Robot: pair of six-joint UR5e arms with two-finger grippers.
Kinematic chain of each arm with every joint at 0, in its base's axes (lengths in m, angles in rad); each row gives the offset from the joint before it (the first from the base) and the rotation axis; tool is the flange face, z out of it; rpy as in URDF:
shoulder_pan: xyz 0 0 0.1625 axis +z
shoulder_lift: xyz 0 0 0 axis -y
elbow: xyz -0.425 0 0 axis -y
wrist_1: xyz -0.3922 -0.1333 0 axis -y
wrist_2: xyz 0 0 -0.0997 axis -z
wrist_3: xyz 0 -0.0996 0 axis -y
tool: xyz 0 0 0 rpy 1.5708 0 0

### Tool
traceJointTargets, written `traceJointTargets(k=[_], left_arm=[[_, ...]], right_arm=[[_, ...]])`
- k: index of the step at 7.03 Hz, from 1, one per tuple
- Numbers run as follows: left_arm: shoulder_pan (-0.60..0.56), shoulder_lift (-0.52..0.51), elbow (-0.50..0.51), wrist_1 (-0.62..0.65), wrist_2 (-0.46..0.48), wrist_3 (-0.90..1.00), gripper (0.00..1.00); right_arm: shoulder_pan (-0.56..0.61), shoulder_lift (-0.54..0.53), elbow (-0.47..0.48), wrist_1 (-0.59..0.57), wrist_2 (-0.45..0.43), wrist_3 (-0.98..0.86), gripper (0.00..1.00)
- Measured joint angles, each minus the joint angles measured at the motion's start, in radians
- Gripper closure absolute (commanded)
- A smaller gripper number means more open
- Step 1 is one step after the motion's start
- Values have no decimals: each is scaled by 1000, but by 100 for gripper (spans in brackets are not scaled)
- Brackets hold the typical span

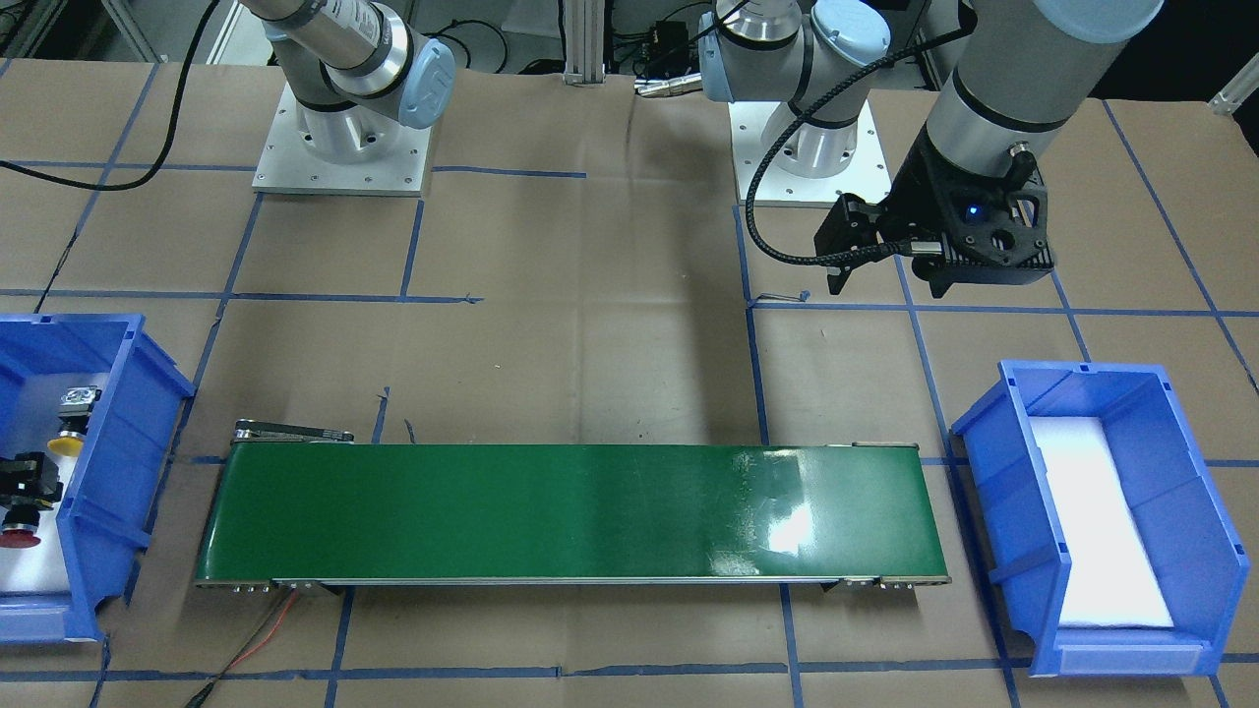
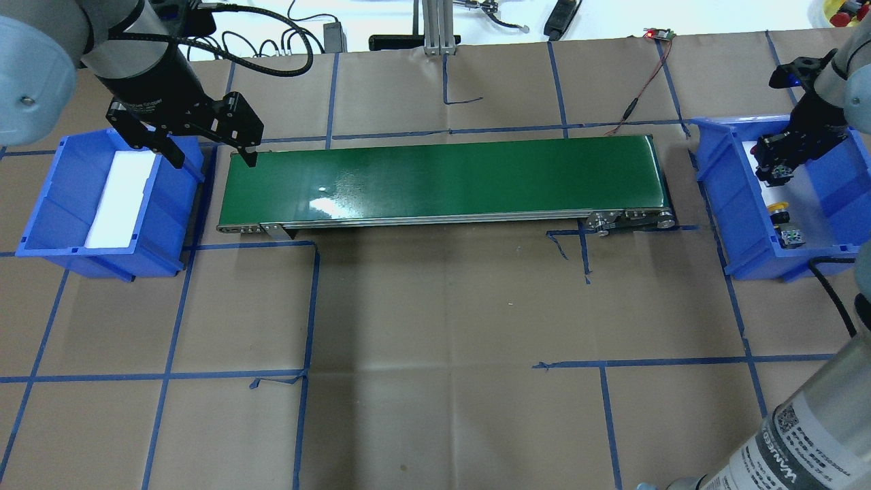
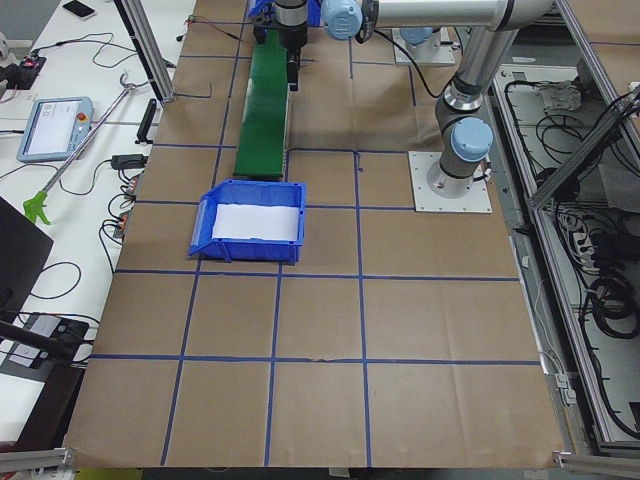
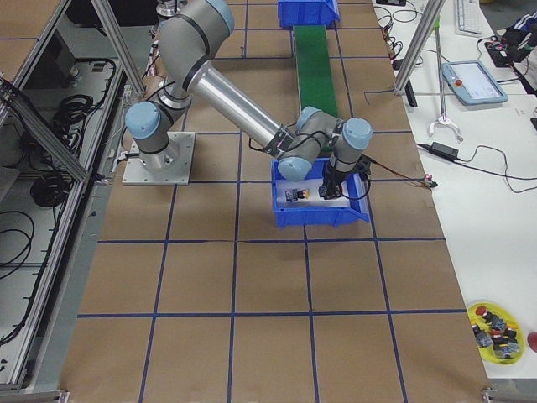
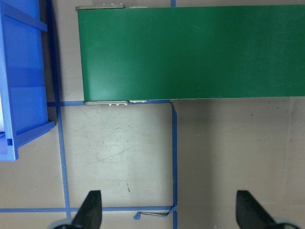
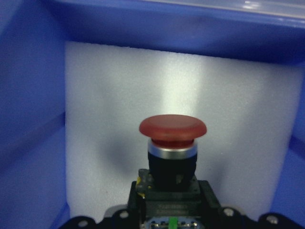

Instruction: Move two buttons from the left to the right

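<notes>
From where I stood, a long green conveyor belt (image 2: 442,177) ran across the middle of the paper-covered worktop (image 2: 435,340), which was gridded with blue tape. A blue bin sat off each end. The bin at the left of the overhead view (image 2: 41,197) held only a white foam pad (image 2: 119,197). A thin red-and-black wire (image 2: 646,88) trailed off the belt's far right corner.

Both buttons were in the bin at the right of that view (image 2: 721,190), the yellow one on its white foam. The yellow button (image 2: 784,221) lay on its side towards the lower end of the bin, with nothing touching it. The red button (image 6: 172,129) was just above it in the overhead view, its block held in the right pincer (image 2: 776,170). The bin's blue walls rose close around both.

The right arm reached out from its base with the wrist turned down into the bin. Its camera looked straight along the red button, and the fingers gripped the block.

The left arm came in from the upper left of the overhead view. The left pincer (image 2: 214,160) pointed downward, hanging between the foam-padded bin and the belt's end. Its fingers (image 5: 90,210) were spread wide with nothing between them.
</notes>
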Motion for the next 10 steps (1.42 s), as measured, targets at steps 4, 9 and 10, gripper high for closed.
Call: traceJointTargets(k=[4,9,10], left_arm=[[0,1,-1,-1,0,0,0],[0,1,0,-2,0,0,0],[0,0,0,-2,0,0,0]], right_arm=[[1,3,-7,-34,2,6,0],[29,-103,-90,12,0,71,0],[55,-154,-99,45,0,120,0]])
